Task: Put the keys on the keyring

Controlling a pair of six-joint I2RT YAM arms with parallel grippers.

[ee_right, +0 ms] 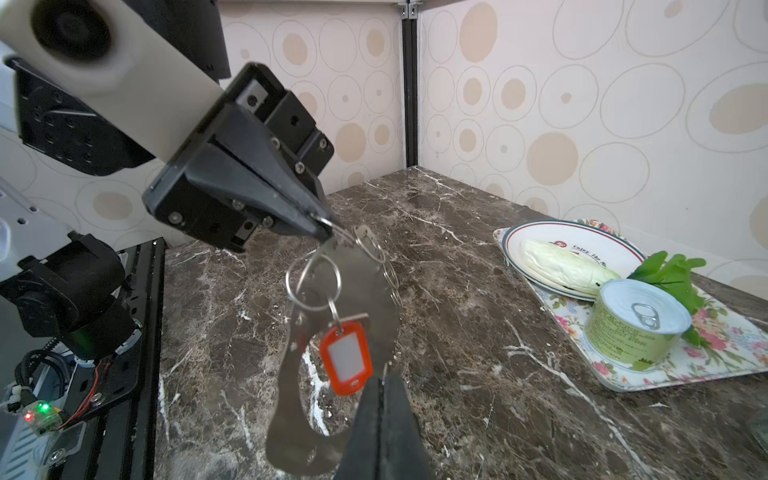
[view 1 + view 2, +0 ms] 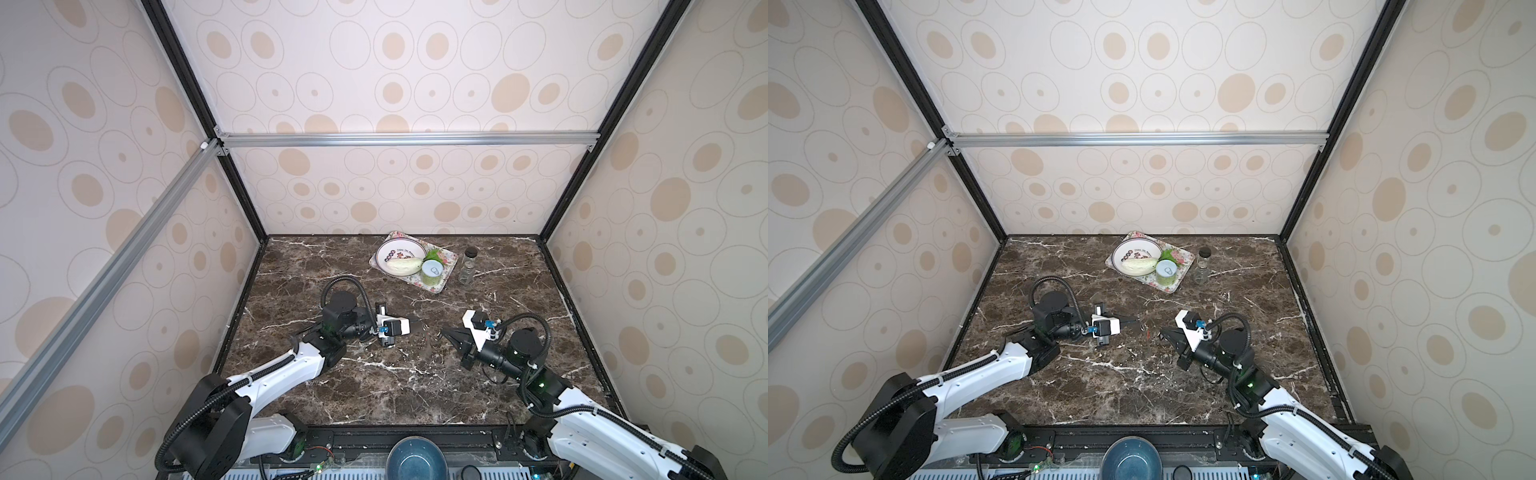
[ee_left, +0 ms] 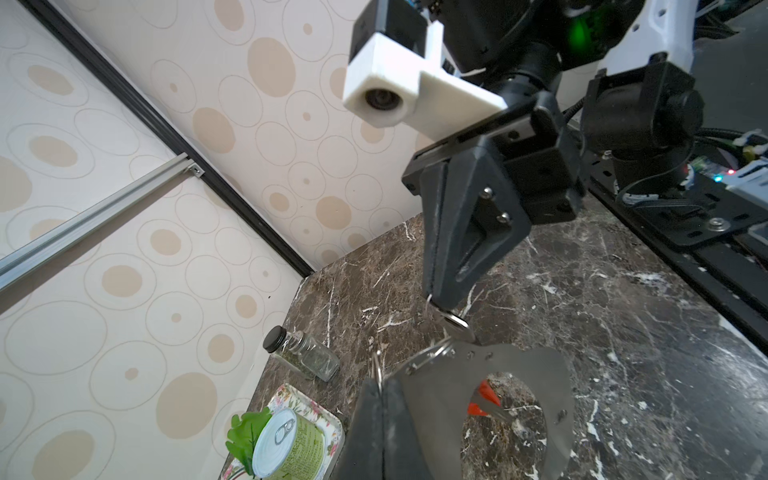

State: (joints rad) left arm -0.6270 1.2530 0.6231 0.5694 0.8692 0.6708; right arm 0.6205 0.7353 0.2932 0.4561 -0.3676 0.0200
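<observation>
Black and pressed together, the right tool pinched what looked like a silver key linked to the rim of the keyring. Beyond it, the red key tag dangled from a split ring already through that rim. The keyring hung between both arms above the tabletop, long axis pointing down. The left tool, likewise clamped shut, carried its upper end by a wire ring. In both top views the keyring lay at 9 o'clock from the right tool and 3 o'clock from the left, neither arm nearer. Farther off, at 12 o'clock, sat the floral tray.
</observation>
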